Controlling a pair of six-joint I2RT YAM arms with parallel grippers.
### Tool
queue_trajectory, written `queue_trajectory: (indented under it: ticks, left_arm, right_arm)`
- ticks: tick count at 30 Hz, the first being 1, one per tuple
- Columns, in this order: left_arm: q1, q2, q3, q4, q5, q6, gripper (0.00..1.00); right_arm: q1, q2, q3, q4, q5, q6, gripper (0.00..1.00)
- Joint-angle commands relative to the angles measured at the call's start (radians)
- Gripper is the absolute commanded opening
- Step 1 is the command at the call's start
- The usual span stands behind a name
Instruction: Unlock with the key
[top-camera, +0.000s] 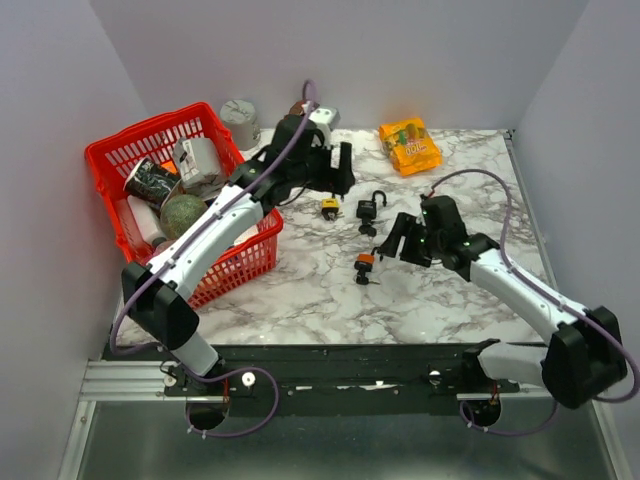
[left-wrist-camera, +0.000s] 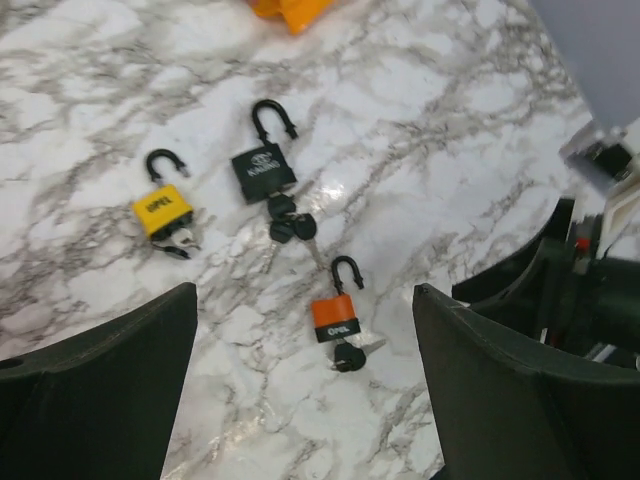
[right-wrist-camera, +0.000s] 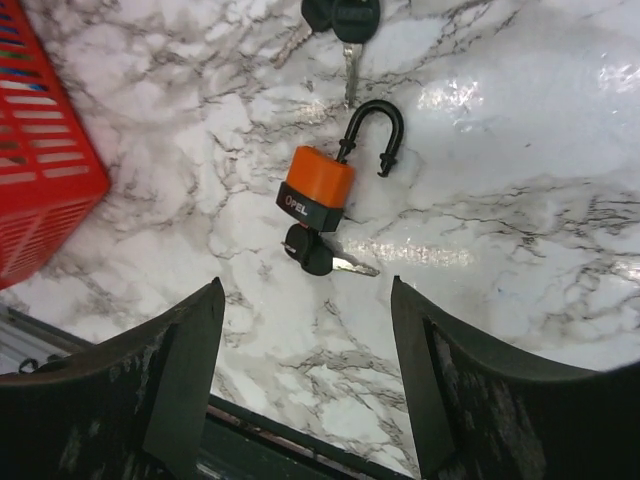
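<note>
Left fingers (left-wrist-camera: 100, 390): spread wide, pinching nothing, above the counter (top-camera: 440, 300) near three padlocks.
Right fingers (right-wrist-camera: 480, 400): spread, empty, held over the orange padlock (right-wrist-camera: 318, 192).
Orange padlock: flat on the counter between the two arms, shackle swung open, key (right-wrist-camera: 315, 258) in its base.
Black padlock (left-wrist-camera: 264, 170): just beyond the orange one, shackle open, dark-headed keys at its base.
Yellow padlock (left-wrist-camera: 162, 210): beside the black one, toward the red basket (top-camera: 160, 150), shackle up.
Red basket: on the counter's left side, full of items.

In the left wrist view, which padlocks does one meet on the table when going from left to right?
yellow padlock -> black padlock -> orange padlock
</note>
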Motion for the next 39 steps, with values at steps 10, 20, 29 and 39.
queue_trajectory:
  ticks: [10,20,29,39]
  left_arm:
    - [0.103,-0.223,-0.173,-0.013,0.041,-0.031,0.94]
    - [0.123,-0.295,-0.266,0.048,0.038,-0.038,0.95]
    - [0.146,-0.286,-0.285,0.065,0.066,-0.049,0.95]
    - [0.152,-0.281,-0.279,0.060,0.063,-0.054,0.95]
  right_arm:
    - [0.162,0.466,0.324,-0.096,0.163,0.007,0.74]
    - [0.196,0.669,0.487,-0.311,0.254,-0.042,0.73]
    - [0.223,0.743,0.545,-0.350,0.249,-0.070,0.70]
    - [0.228,0.746,0.514,-0.345,0.249,-0.074,0.53]
